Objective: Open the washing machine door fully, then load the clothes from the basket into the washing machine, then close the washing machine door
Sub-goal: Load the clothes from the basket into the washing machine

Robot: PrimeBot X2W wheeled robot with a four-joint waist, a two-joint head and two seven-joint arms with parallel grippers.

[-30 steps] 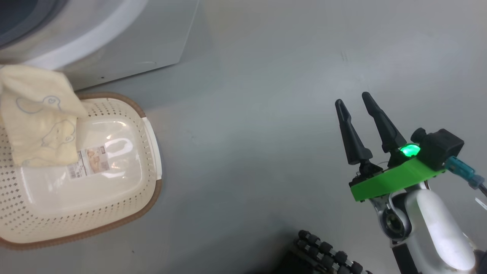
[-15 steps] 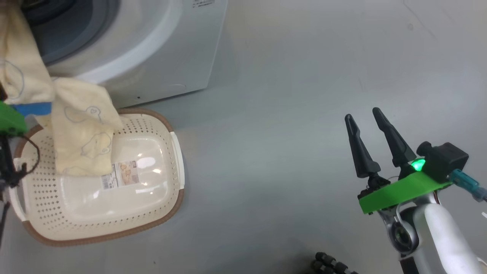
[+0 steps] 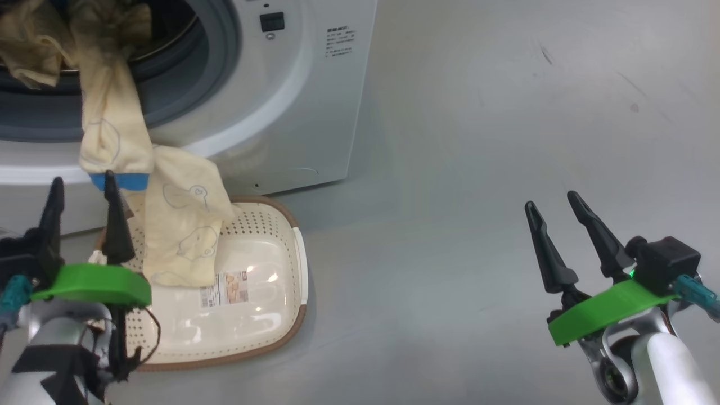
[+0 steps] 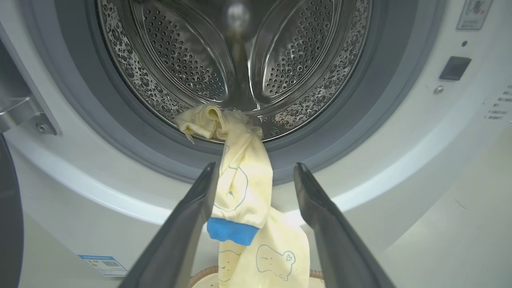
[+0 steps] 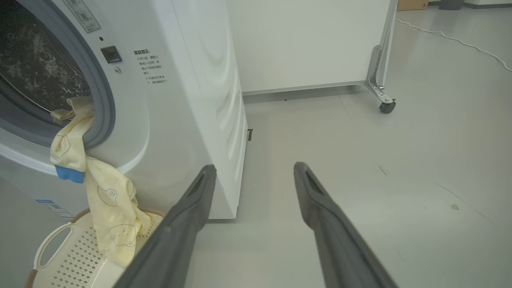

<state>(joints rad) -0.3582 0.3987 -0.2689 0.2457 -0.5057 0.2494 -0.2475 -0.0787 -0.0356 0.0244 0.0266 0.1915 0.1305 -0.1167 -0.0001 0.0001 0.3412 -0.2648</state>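
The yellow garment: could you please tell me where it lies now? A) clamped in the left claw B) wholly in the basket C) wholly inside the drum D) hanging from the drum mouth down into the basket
D: the clothes hang out of the washing machine over its grey gasket, their lower end resting in the basket, while the left claw stands open.
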